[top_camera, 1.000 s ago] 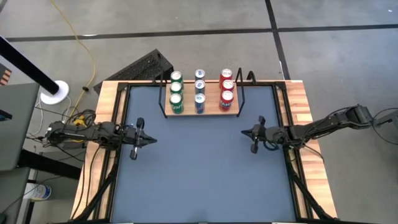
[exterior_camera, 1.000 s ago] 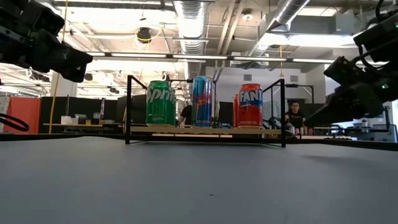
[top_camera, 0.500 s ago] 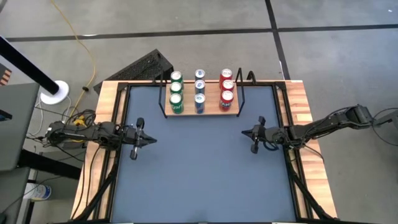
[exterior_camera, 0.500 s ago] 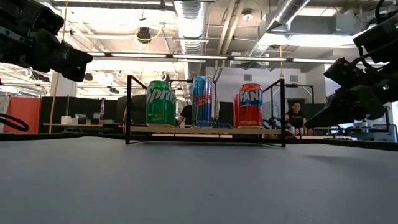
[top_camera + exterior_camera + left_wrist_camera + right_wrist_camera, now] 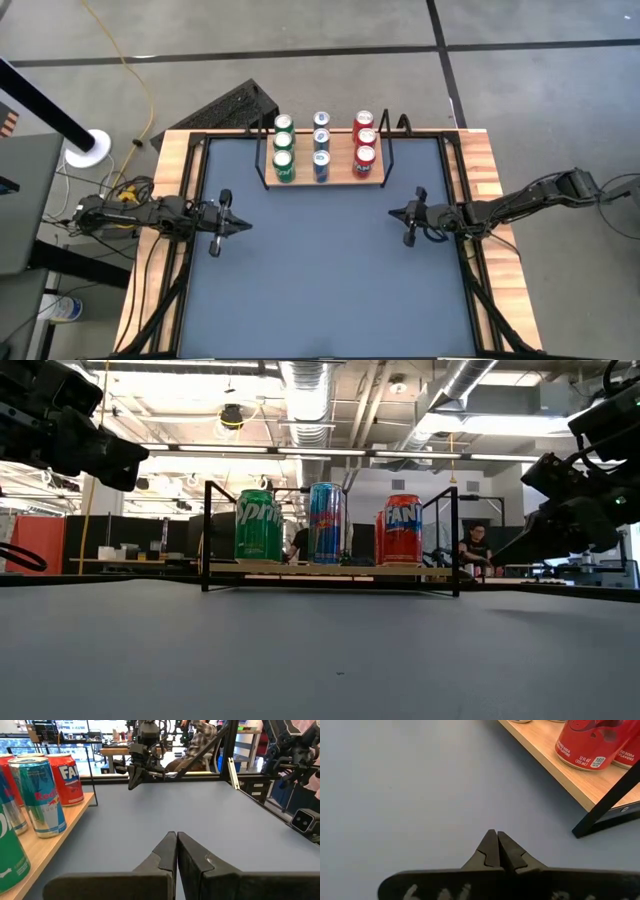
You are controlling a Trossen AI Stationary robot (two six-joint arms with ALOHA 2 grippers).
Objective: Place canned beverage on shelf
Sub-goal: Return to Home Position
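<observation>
The shelf [image 5: 343, 176], a light-wood board with black wire end frames, stands at the table's far middle. On it stand three rows of cans: green ones [image 5: 283, 160], blue ones [image 5: 321, 155] and red ones [image 5: 364, 148], upright on their bases. My left gripper [image 5: 245, 224] hovers shut over the table's left side, its fingers level [image 5: 176, 840]. My right gripper [image 5: 392, 212] hovers shut over the right side, tipped slightly down [image 5: 497, 840]. Neither holds anything.
The dark grey table top [image 5: 320, 270] stretches from the shelf to the near edge, framed by wooden borders [image 5: 488, 180]. A black perforated panel [image 5: 235, 106] lies behind the far left corner. A person [image 5: 474, 546] sits in the room beyond.
</observation>
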